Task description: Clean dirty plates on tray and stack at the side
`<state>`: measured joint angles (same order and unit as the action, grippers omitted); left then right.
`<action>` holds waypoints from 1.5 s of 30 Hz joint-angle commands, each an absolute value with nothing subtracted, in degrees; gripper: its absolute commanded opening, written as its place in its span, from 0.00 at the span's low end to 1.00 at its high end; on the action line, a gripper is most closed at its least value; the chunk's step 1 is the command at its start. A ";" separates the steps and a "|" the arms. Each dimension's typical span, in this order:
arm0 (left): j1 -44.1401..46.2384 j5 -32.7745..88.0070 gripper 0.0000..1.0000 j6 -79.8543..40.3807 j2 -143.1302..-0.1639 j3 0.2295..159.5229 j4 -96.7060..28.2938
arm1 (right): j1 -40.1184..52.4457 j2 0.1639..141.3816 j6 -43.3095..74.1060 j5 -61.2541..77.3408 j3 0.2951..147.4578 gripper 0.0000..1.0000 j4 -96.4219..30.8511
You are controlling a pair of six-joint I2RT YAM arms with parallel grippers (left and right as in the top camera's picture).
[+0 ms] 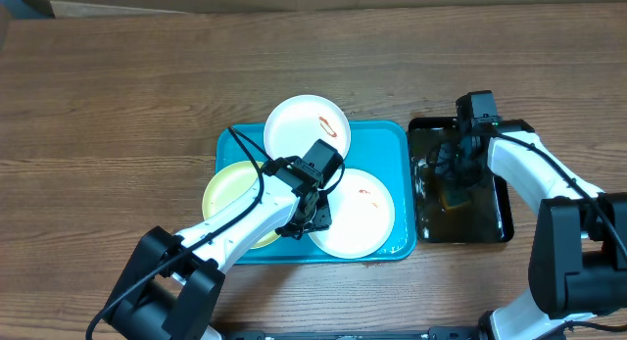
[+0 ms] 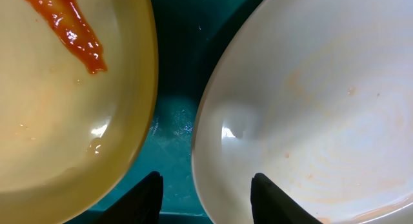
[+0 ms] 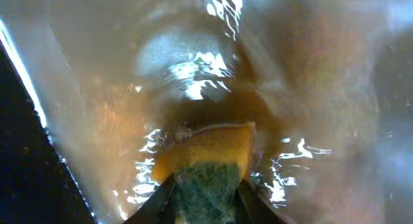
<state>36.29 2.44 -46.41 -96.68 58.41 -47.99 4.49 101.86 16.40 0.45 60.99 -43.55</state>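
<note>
Three plates lie on the turquoise tray (image 1: 396, 136): a white one (image 1: 299, 129) with a red smear at the back, a yellow-green one (image 1: 227, 188) at the left, a white one (image 1: 362, 222) with a small smear at the front right. My left gripper (image 1: 315, 211) is open, its fingers astride the left rim of the front white plate (image 2: 310, 101), between it and the yellow-green plate (image 2: 58, 108), which bears a red smear. My right gripper (image 1: 458, 175) is shut on a yellow-and-green sponge (image 3: 206, 166), held in brown water in the black tray (image 1: 490, 227).
The black tray stands just right of the turquoise tray, close to its edge. Bare wooden table (image 1: 118, 95) lies to the left and behind both trays.
</note>
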 commanded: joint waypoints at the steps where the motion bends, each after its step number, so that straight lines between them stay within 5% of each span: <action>1: 36.36 3.03 0.47 -46.72 -97.08 58.24 -47.97 | 4.36 102.04 16.32 -0.38 60.71 0.72 -43.53; 7: 36.36 3.03 0.47 -46.72 -97.08 58.24 -47.97 | 4.49 102.04 16.53 -0.36 60.71 0.60 -48.38; 11: 36.36 3.03 0.48 -46.74 -97.08 58.24 -47.70 | 4.49 102.04 16.53 -0.32 60.71 0.32 -49.45; 18: 36.34 3.03 0.49 -46.72 -97.08 58.24 -47.88 | 4.49 102.04 16.80 -0.36 60.69 0.49 -51.13; 45: 36.34 2.22 0.44 -46.74 -98.98 58.22 -47.24 | 4.54 102.04 18.04 0.05 58.87 0.38 -49.87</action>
<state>36.29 2.59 -46.41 -97.23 58.41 -47.51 4.51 101.86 17.78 0.01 59.51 -50.13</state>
